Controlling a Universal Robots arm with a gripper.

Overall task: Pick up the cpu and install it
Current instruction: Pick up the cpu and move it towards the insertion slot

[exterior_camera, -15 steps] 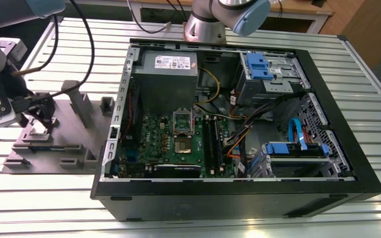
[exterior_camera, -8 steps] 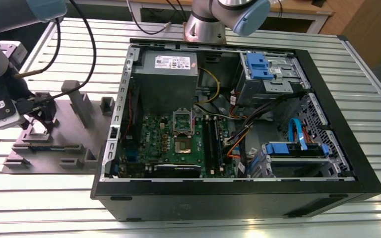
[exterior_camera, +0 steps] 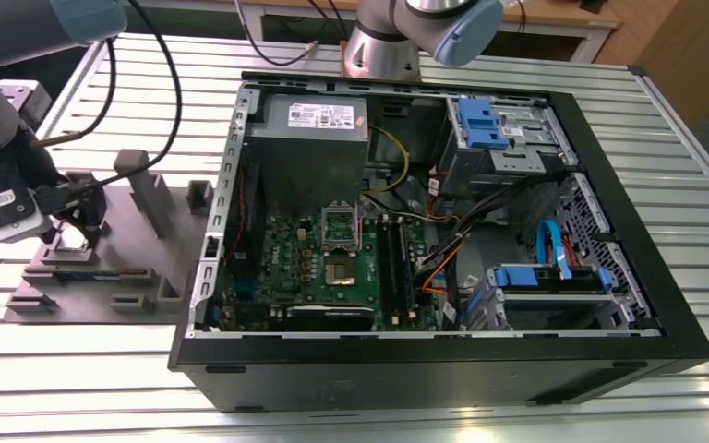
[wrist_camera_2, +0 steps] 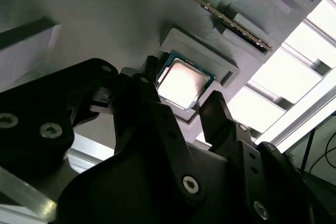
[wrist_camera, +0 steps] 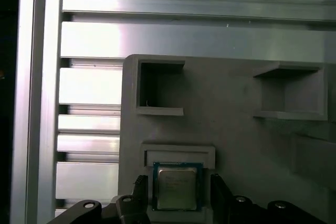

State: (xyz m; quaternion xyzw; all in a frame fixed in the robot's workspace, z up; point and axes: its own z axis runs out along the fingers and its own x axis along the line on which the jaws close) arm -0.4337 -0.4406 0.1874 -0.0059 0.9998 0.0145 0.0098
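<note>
Straddling the cpu (wrist_camera: 177, 188), pincer (wrist_camera: 177, 181) open, gripping nothing.

The claw (wrist_camera: 177, 182) straddles the cpu (wrist_camera: 176, 190), fingers spread, with a thin gap each side. The pocket's raised wall (wrist_camera: 178, 153) blocks one edge. In the exterior view, upright posts (exterior_camera: 149, 189) crowd the grey fixture (exterior_camera: 145, 245), and bare desk (exterior_camera: 84, 369) lies at lower left.
</note>
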